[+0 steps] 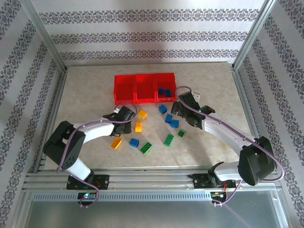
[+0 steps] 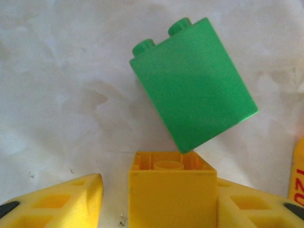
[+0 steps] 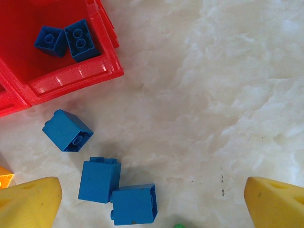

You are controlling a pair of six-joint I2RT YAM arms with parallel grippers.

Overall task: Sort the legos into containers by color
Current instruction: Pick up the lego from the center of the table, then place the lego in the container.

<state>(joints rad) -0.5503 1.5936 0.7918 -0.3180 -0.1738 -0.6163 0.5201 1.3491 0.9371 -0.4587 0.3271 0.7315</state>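
Jaws of the left tool stand partly open around a yellow brick sitting on the desk. 1 finger looks to be against it and a strip of desk shows beside the other, so it isn't clamped. Just beyond that brick lies a green brick, tilted, its 2 studs pointing away, its near corner almost at the yellow one. The right tool is spread wide and holds nothing, hanging above 3 blue bricks on the desk, 2 of them touching. Past those is the corner of the red bins, with 2 blue pieces inside the right-hand compartment. From above, more yellow, blue and green legos lie scattered between the arms, near the bins.
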